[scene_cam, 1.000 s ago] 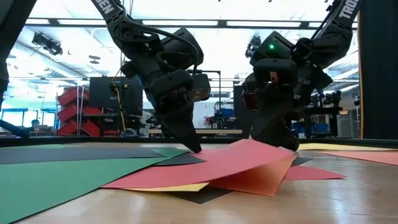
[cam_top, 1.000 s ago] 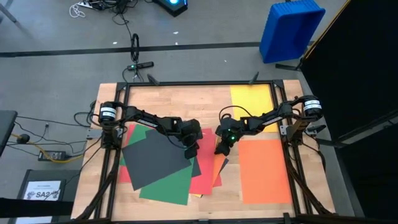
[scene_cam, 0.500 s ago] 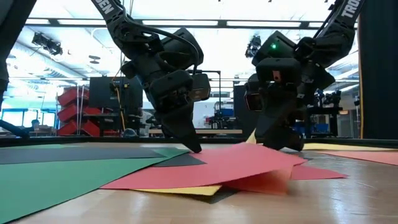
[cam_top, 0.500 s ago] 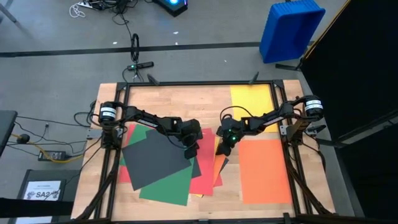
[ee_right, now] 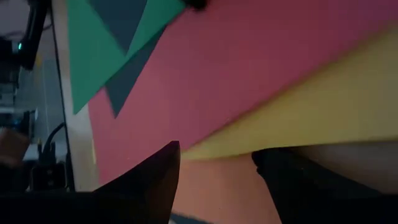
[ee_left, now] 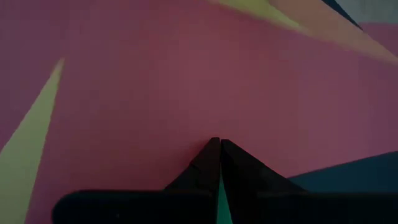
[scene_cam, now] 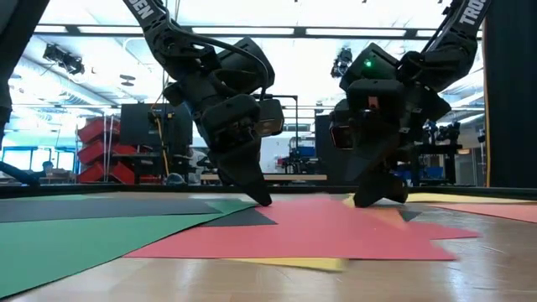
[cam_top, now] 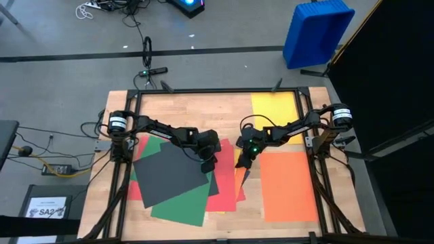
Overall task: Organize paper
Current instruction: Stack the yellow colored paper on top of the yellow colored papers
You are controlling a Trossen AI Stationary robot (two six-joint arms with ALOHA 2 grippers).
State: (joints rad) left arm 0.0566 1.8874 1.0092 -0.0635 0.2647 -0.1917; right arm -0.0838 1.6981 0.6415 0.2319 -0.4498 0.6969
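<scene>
the right gripper (cam_top: pixel 245 163), fingers spread and empty, hovers just over the right edge of the messy paper pile (cam_top: pixel 178 177). the left gripper (cam_top: pixel 207 165), clenched, presses its tip onto the pile's red sheet (scene_cam: pixel 336 235). single orange (cam_top: pixel 288 185) and yellow sheets (cam_top: pixel 274 107) lie right.

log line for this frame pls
left gripper: shut, tip pressed on red sheet | right gripper: open, just above pile | orange sheet, yellow sheet: laid apart at right

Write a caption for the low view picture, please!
Left gripper pins the red sheet flat while the open right gripper hovers close over it.
</scene>
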